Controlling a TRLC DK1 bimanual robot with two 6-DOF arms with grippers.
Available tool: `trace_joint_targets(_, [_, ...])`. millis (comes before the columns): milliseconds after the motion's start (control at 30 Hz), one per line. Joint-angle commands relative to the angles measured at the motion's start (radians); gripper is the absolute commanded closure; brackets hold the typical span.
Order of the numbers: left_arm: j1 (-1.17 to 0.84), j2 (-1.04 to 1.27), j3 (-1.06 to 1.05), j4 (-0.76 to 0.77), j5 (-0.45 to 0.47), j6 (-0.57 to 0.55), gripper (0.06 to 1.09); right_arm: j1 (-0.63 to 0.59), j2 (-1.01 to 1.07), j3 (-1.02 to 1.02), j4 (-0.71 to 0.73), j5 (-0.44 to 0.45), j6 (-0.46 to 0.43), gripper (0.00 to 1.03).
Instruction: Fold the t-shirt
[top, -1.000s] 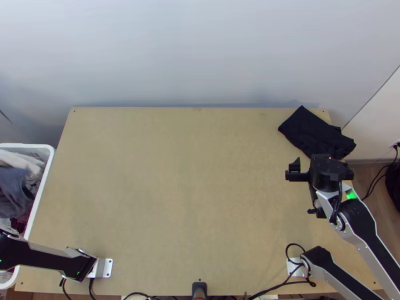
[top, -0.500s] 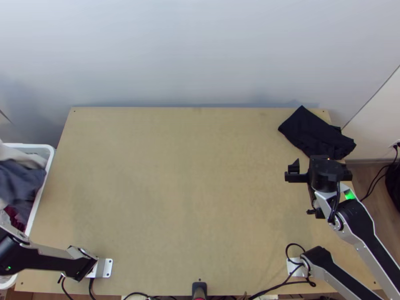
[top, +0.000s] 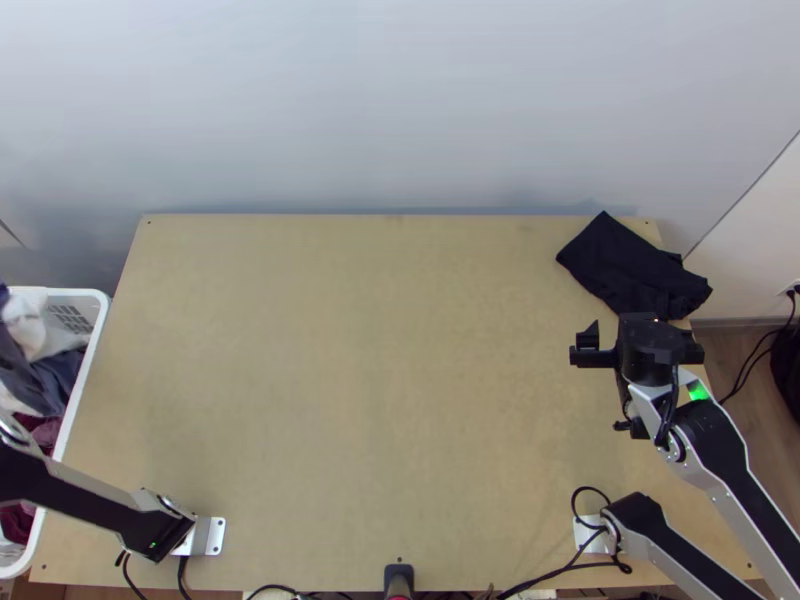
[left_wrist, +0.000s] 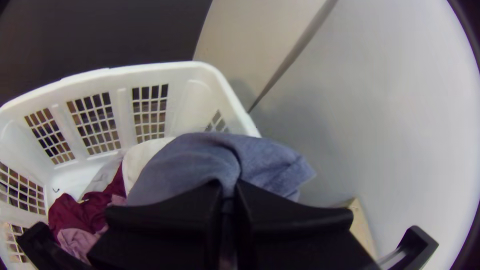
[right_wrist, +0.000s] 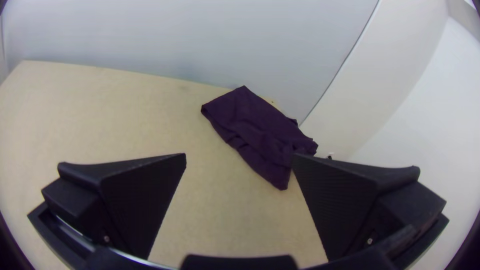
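Over the white basket, the left pincer is closed on the presumed t-shirt, bunched, best raised until nothing trails before crossing the counter; the right pincer is wide open, empty.

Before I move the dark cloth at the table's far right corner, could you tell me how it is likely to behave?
The dark cloth looks floppy: it lies in creased layers, which would probably sag if lifted by one edge. Part overhangs the table, so an outward push might send it off.
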Motion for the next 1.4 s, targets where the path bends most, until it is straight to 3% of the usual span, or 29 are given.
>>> trace_joint_targets(0, [0.023, 0.252, 0.039, 0.091, -0.077, 0.012, 1.0, 0.001, 0.001, 0.0, -0.022, 0.0, -0.001, 0.05])
trace_joint_targets(67, [0.022, 0.305, 0.04, 0.089, -0.076, 0.043, 0.8, 0.002, 0.001, -0.001, -0.025, 0.0, 0.001, 0.05])
trace_joint_targets(167, [0.019, 0.344, 0.037, 0.053, -0.076, 0.049, 0.61, 0.002, 0.006, 0.0, -0.025, -0.002, 0.001, 0.05])
trace_joint_targets(533, [0.048, 0.373, 0.065, 0.014, -0.072, 0.04, 0.58, 0.002, 0.027, 0.0, -0.017, -0.002, 0.004, 0.05])
trace_joint_targets(633, [0.056, 0.386, 0.076, 0.013, -0.072, 0.045, 0.59, 0.002, 0.032, 0.002, -0.014, -0.003, 0.002, 0.05])
trace_joint_targets(800, [0.059, 0.357, 0.064, 0.019, -0.071, 0.035, 0.94, 0.002, 0.032, -0.001, -0.016, -0.003, 0.002, 0.05])
trace_joint_targets(1100, [0.056, 0.259, 0.027, 0.011, -0.072, 0.048, 0.96, 0.002, 0.032, -0.012, -0.014, -0.005, 0.005, 0.05])
trace_joint_targets(1167, [0.059, 0.242, 0.021, 0.011, -0.072, 0.048, 1.04, 0.002, 0.03, -0.014, -0.014, -0.005, 0.007, 0.05])
trace_joint_targets(1367, [0.062, 0.136, -0.019, 0.01, -0.072, 0.043, 1.04, 0.004, 0.032, -0.015, -0.014, -0.007, 0.007, 0.05])
